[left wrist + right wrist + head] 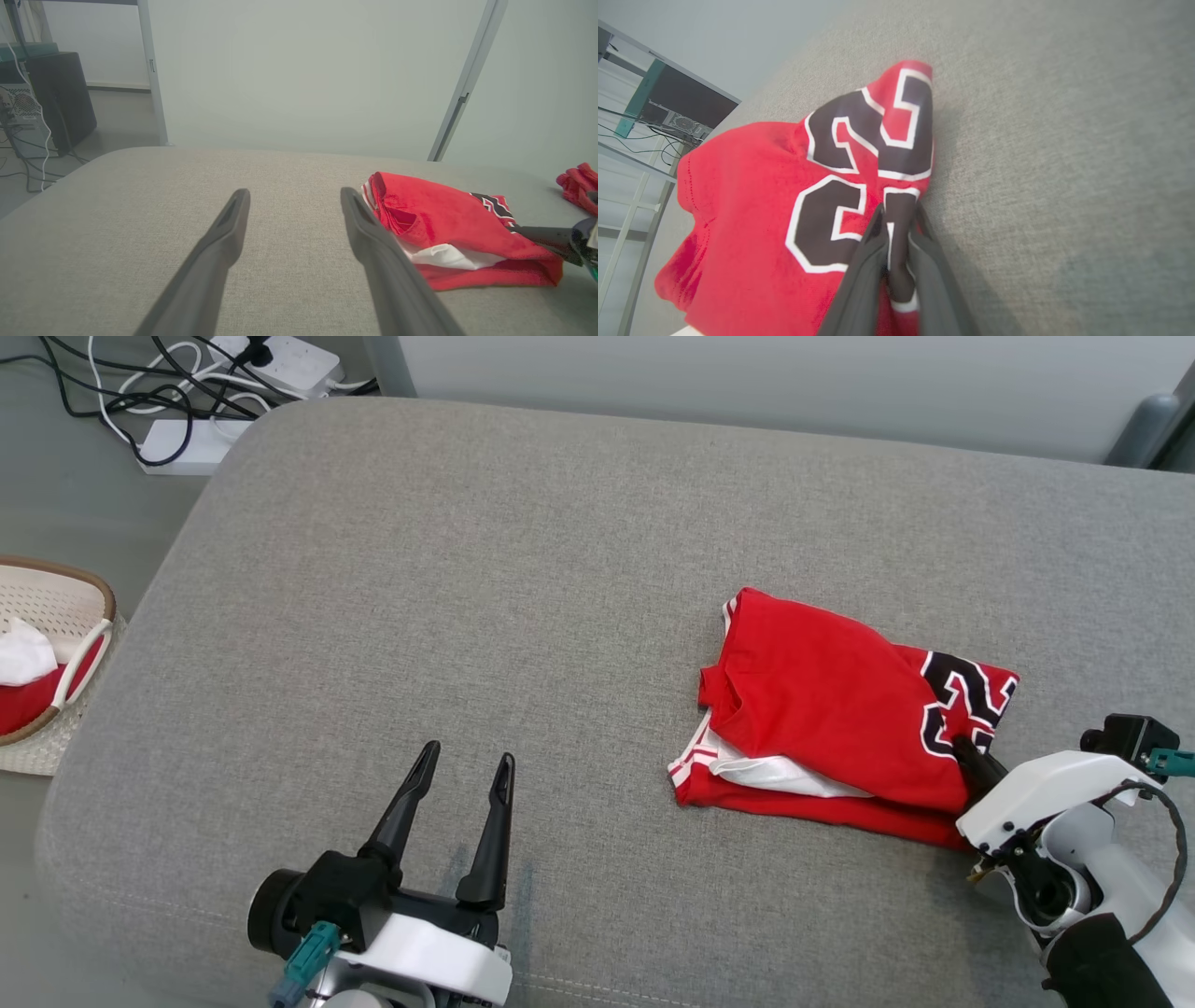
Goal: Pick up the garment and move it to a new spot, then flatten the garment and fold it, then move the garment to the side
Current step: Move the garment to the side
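basket [93, 595] at left edge held red-white cloth [26, 702] | my left gripper [467, 762] spread, empty | my right gripper [899, 213] pinched the garment [822, 700]

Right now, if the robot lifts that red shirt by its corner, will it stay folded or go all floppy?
Probably floppy: the red shirt is soft cloth, rumpled, with loose layers. The right tool pinches just one edge, so the rest would likely droop and unfold. It looks thin, so likely light.

Red folded garment [822, 709], black numerals, on cushion
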